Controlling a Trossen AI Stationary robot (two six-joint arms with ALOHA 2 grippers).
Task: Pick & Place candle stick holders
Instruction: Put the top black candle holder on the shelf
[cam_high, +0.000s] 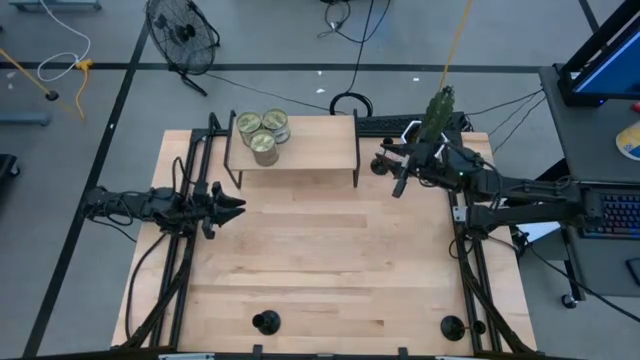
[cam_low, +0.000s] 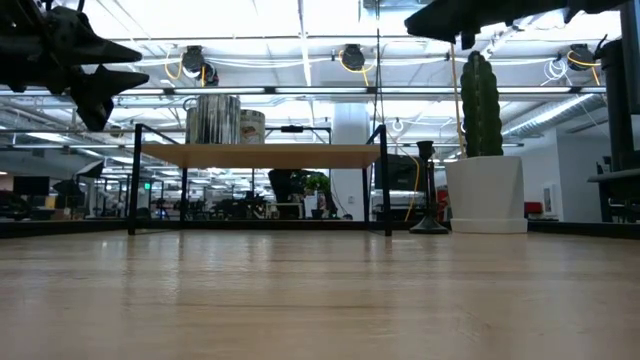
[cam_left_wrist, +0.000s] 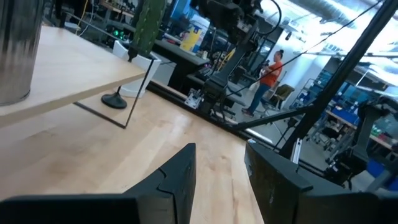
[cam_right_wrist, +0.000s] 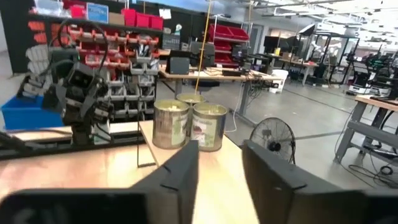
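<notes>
Candlesticks, likely rigid, light and top-heavy, stand on the surface (cam_high: 330, 250): two at its near edge (cam_high: 266, 322) (cam_high: 452, 326), one by the cactus pot (cam_low: 429, 190); grasp the thin stem; both jaws released, empty.

The pale wooden worktop (cam_high: 330, 250) carries a low black-legged wooden shelf (cam_high: 300, 150), three black round-based candlesticks (cam_high: 265, 322) and a white-potted cactus (cam_low: 483, 180)

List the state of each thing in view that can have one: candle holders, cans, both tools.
Candle stick holder by the cactus pot: upright, untouched.
Near-left candle stick holder: upright on the table.
Near-right candle stick holder: upright on the table.
Cans: upright on the shelf.
Left tool: open, empty.
Right tool: open, empty.
</notes>
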